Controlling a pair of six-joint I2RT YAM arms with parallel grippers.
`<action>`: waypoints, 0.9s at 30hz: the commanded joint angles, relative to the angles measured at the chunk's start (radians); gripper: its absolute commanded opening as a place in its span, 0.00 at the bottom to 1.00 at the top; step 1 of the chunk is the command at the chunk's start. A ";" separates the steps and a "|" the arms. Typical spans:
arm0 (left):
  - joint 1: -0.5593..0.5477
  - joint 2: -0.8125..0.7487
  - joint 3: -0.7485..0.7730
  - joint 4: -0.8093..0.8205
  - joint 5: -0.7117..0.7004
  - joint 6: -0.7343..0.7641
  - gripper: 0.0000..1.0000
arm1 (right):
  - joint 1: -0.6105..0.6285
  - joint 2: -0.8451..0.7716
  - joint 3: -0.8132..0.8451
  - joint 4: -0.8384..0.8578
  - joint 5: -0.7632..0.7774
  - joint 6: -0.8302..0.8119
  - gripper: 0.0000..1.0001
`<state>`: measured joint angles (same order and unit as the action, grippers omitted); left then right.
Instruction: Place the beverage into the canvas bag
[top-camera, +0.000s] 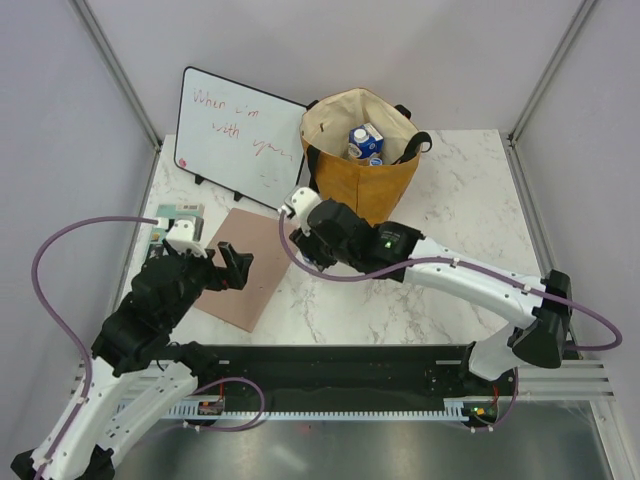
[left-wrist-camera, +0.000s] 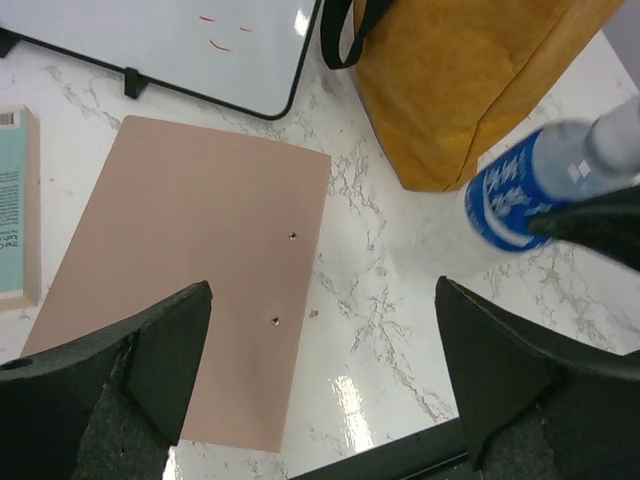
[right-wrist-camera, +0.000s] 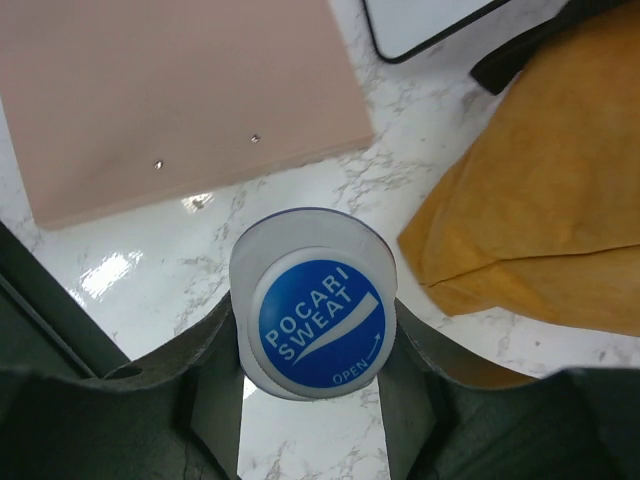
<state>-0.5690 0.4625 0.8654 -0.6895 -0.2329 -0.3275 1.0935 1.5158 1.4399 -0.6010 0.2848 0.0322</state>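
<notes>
The blue-and-white cap of the beverage bottle (right-wrist-camera: 318, 318), lettered POCARI SWEAT, sat closest in the right wrist view. The right gripper (right-wrist-camera: 314, 372) pinched the bottle just under that cap, with 1 finger on each side. The bottle was outside the canvas bag (top-camera: 365, 185), just beside the bag's lower corner, above the white marble desk (top-camera: 450, 200). Whether it touched the desk could not be told. From above, the arm hid it.

The bag stood upright at the far side of the desk with its mouth open, and a blue-and-white carton (top-camera: 366, 138) was already inside. The left gripper (top-camera: 232, 262) hovered over a pink board (top-camera: 250, 265) lying flat on the desk, its 2 fingers spread wide around nothing. A whiteboard (top-camera: 235, 130) with red writing leaned behind the board, left of the bag. A teal box (top-camera: 178, 215) lay at the board's left edge.
</notes>
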 joint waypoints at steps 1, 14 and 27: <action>-0.002 0.040 -0.049 0.080 0.076 0.053 1.00 | -0.055 -0.062 0.189 -0.005 0.105 -0.018 0.00; -0.002 0.169 -0.074 0.110 0.242 0.079 1.00 | -0.216 0.110 0.612 -0.037 0.163 -0.127 0.00; -0.002 0.162 -0.083 0.122 0.267 0.085 1.00 | -0.369 0.222 0.864 0.018 0.122 -0.160 0.00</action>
<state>-0.5690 0.6323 0.7906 -0.6163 0.0097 -0.2817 0.7536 1.7763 2.2230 -0.7563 0.3889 -0.1020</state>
